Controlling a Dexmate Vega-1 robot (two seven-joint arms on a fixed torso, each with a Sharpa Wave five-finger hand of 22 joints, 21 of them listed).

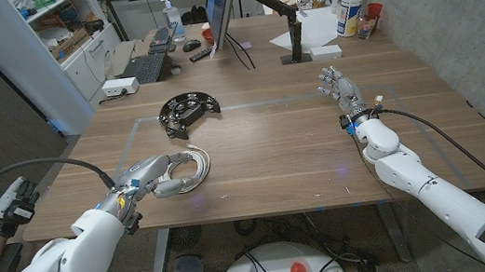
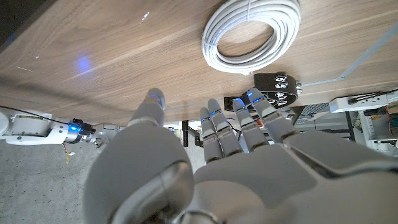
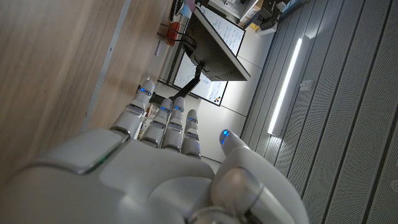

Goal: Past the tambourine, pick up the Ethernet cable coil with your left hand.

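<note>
Both arms are showing smooth white rounded shells, each with a black cable running along it toward the wrist. The left hand (image 1: 156, 177) and right hand (image 1: 337, 86) are wearing grey segmented fingers (image 2: 214, 127), with small blue lights glowing near the tips. At about 8 o'clock, a person's hand (image 1: 6, 207) is wearing a white-and-black glove

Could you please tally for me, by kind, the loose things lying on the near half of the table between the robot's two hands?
Ethernet cable coil: 1
Tambourine: 1
Total: 2
</note>
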